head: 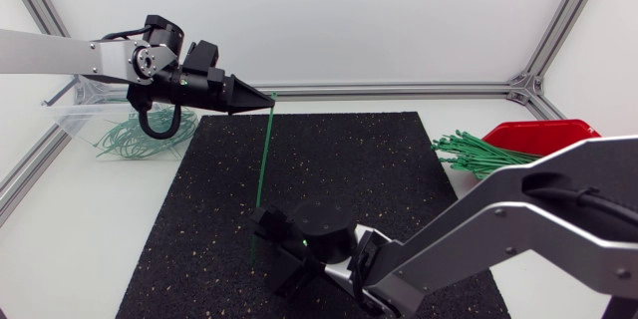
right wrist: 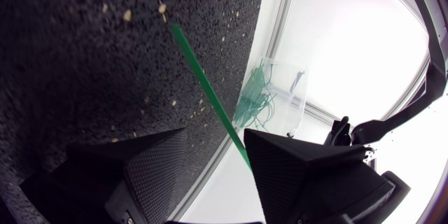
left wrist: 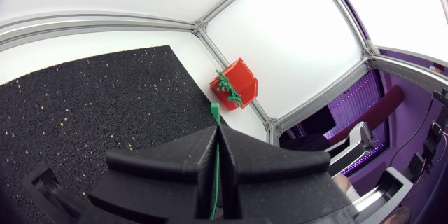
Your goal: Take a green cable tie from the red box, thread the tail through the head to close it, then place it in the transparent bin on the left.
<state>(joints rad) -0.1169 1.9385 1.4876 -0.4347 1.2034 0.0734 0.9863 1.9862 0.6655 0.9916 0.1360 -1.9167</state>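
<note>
**Head view.** Black mat [head: 339,179] at the middle of the table [head: 90,229]. Left arm in from the left, left gripper [head: 261,103] above the mat's far left edge, closed tight on the head end of the green cable tie [head: 263,169]. Tie held straight, running from that grip toward the near side down to the right gripper [head: 271,249]. Right arm in from the near right, its fingers spread on either side of the tie's tail. Red box [head: 543,136] at the far right, off the mat, with a bundle of green ties [head: 477,156] spilling from its left side. Transparent bin [head: 85,118] at the far left, behind the left arm, closed tie loops [head: 135,142] inside.

**Left wrist view.** Left gripper [left wrist: 215,140] with both fingers pressed together on the green cable tie [left wrist: 216,171], the tie's head [left wrist: 215,113] projecting just past the fingertips. Red box [left wrist: 239,84] well ahead, beyond the mat's [left wrist: 84,119] corner.

**Right wrist view.** Right gripper [right wrist: 215,136] open. Green cable tie [right wrist: 206,94] between the fingers, close against one finger [right wrist: 294,171] and clear of the other [right wrist: 150,175], tail tip out ahead over the mat [right wrist: 84,49]. Transparent bin [right wrist: 280,94] with green loops further off, past the mat's edge.
</note>
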